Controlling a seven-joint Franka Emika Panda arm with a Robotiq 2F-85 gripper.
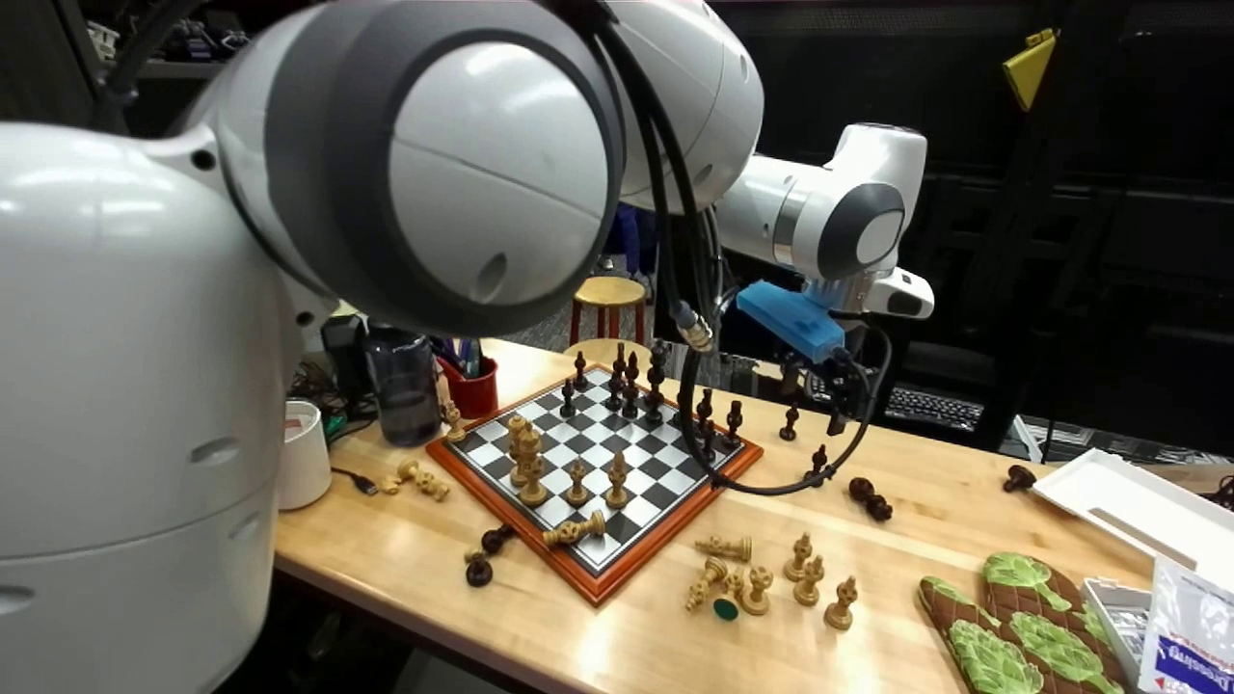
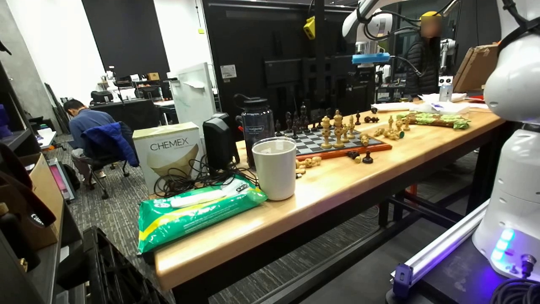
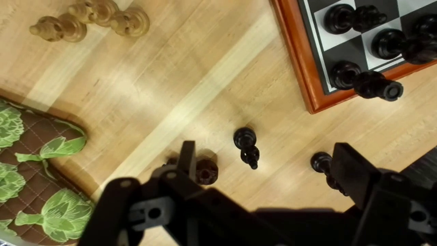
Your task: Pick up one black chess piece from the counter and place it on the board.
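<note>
An upright black chess piece (image 3: 245, 138) stands on the counter (image 3: 170, 78) in the wrist view, between and below the spread fingers of my gripper (image 3: 266, 157). The gripper is open and empty, above the counter; it also shows in both exterior views (image 1: 815, 397) (image 2: 363, 80). Another black piece (image 3: 321, 162) is partly hidden behind the right finger. A lying black piece (image 3: 206, 172) is partly behind the left finger. The board (image 3: 293, 54) lies at the upper right of the wrist view, with dark pieces on it. Its reddish frame shows in both exterior views (image 1: 665, 542) (image 2: 363, 151).
Pale pieces (image 1: 757, 590) stand and lie on the counter near the board. A green-and-brown quilted mitt (image 1: 1022, 617) and a white tray (image 1: 1109, 501) are at the right. A dark bottle (image 1: 400, 386) and white cup (image 1: 304, 458) stand at the left. A black cable loop (image 1: 762, 490) hangs by the gripper.
</note>
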